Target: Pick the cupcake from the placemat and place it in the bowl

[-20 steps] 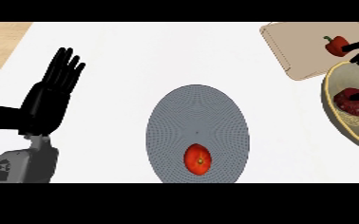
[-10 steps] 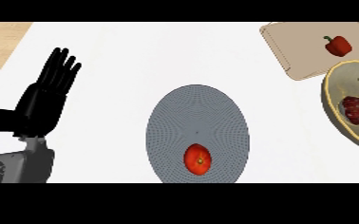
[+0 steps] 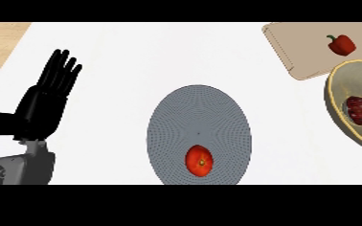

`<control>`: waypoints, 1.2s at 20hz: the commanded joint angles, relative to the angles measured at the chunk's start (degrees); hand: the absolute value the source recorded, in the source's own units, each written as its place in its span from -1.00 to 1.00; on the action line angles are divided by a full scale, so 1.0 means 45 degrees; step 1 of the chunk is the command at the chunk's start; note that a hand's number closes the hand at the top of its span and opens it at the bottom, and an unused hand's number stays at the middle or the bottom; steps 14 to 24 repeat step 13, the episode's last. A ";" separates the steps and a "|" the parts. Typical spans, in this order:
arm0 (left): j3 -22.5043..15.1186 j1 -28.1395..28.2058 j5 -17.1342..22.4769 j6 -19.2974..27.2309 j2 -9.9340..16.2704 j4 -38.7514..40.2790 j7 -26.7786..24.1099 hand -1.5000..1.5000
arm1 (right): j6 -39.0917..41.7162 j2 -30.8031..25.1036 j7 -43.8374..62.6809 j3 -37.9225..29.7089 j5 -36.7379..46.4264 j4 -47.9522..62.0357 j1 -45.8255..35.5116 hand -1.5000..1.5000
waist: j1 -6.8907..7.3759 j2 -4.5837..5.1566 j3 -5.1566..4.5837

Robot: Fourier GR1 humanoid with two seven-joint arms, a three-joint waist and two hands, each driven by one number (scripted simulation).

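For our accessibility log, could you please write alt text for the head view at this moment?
A dark red cupcake sits in a tan bowl at the counter's right edge, beside a beige cutting board holding a red bell pepper. A grey oval placemat at the centre carries a red tomato. The left hand rests open at the left, fingers up.

At the frame's left edge we see the left hand point(image 3: 44, 103) resting open, fingers up. A grey round placemat point(image 3: 198, 119) at lower centre carries a red tomato point(image 3: 199, 161). At the right edge sits the bowl point(image 3: 338, 84), the cupcake point(image 3: 354, 109) inside; a red pepper point(image 3: 341, 44) lies on a cutting board point(image 3: 300, 48), upper right.
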 commanded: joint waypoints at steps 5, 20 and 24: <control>0.0228 -0.0015 0.0123 0.0069 0.0052 0.0043 0.0087 0.00 | 0.1915 -0.1565 -0.1132 -0.0484 -0.0372 0.0393 0.1788 -1.00 | -0.0292 0.0048 0.0079; 0.0195 0.0229 0.0161 -0.0122 0.0032 0.0076 -0.0041 0.00 | 0.2819 -0.2021 -0.0978 -0.0438 -0.0351 -0.0058 0.2632 -1.00 | -0.0256 0.0049 0.0116; 0.0195 0.0229 0.0161 -0.0122 0.0032 0.0076 -0.0041 0.00 | 0.2819 -0.2021 -0.0978 -0.0438 -0.0351 -0.0058 0.2632 -1.00 | -0.0256 0.0049 0.0116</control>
